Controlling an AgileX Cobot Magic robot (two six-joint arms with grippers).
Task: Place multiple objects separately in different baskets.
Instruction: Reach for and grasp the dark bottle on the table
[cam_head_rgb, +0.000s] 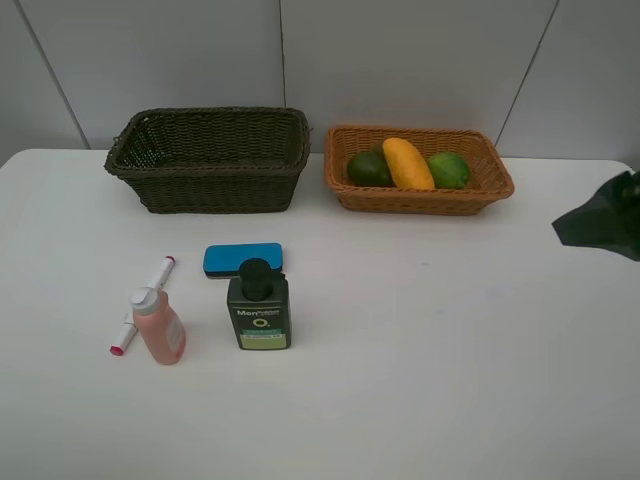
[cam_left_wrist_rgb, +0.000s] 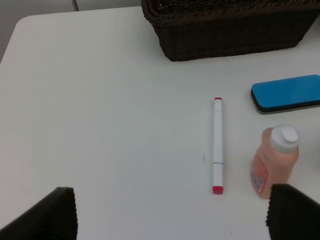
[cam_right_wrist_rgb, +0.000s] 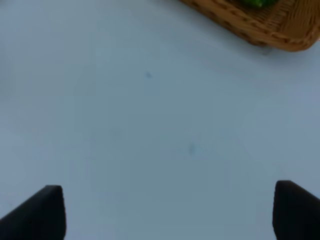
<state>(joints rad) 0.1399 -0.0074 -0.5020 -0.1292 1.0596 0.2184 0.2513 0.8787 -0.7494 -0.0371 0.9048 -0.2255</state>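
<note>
Left gripper (cam_left_wrist_rgb: 170, 215) held spread wide over the table (cam_left_wrist_rgb: 100, 100), white marker (cam_left_wrist_rgb: 217, 145) and pink bottle (cam_left_wrist_rgb: 274, 160) lying just ahead of it (untouched), right gripper (cam_right_wrist_rgb: 167, 212) spread too, orange-tan basket (cam_right_wrist_rgb: 240, 25) with mango (cam_head_rgb: 408, 163) set well beyond it.

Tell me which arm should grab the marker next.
Left. The open left gripper looks straight at the white marker, on the same side as the dark basket. The right gripper hangs by the orange basket, far from it.
</note>
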